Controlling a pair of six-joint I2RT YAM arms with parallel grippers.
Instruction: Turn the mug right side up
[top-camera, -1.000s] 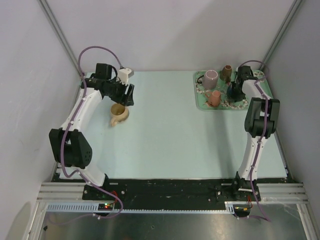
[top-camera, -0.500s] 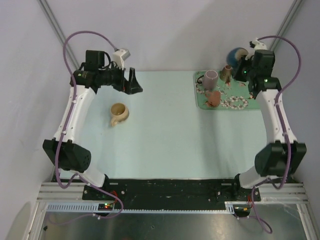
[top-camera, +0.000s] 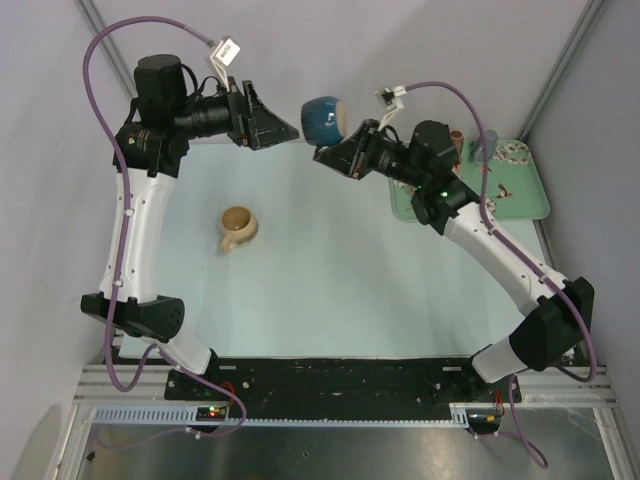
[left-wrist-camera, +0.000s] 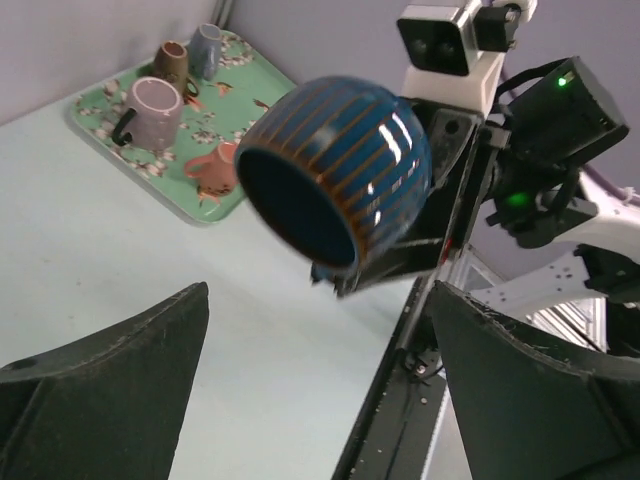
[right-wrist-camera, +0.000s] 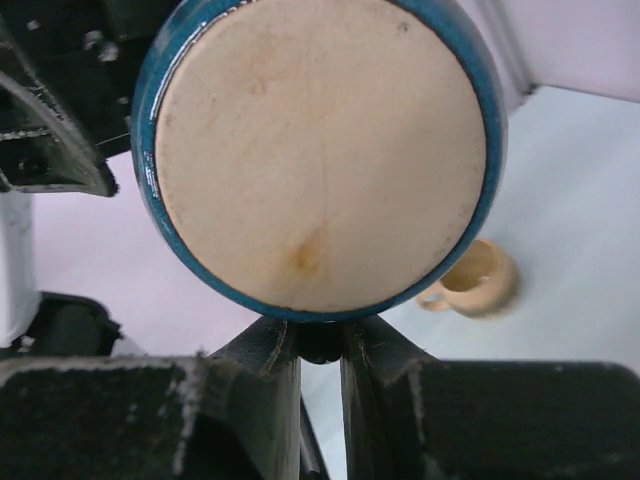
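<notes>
Two sets of jaws hang high over the surface (top-camera: 340, 280). My right jaws (top-camera: 343, 156) are clamped on the blue mug (top-camera: 322, 118), which lies sideways in the air with its mouth toward my left jaws (top-camera: 285, 130), and those gape wide and empty just before it. I judge the turn half done, with setting it down mouth-up left. Its handle is hidden, so I cannot tell what part my right jaws pinch.

No readable txt — no labels, brands or nos. legible on any obj in any view — nothing to log.
</notes>
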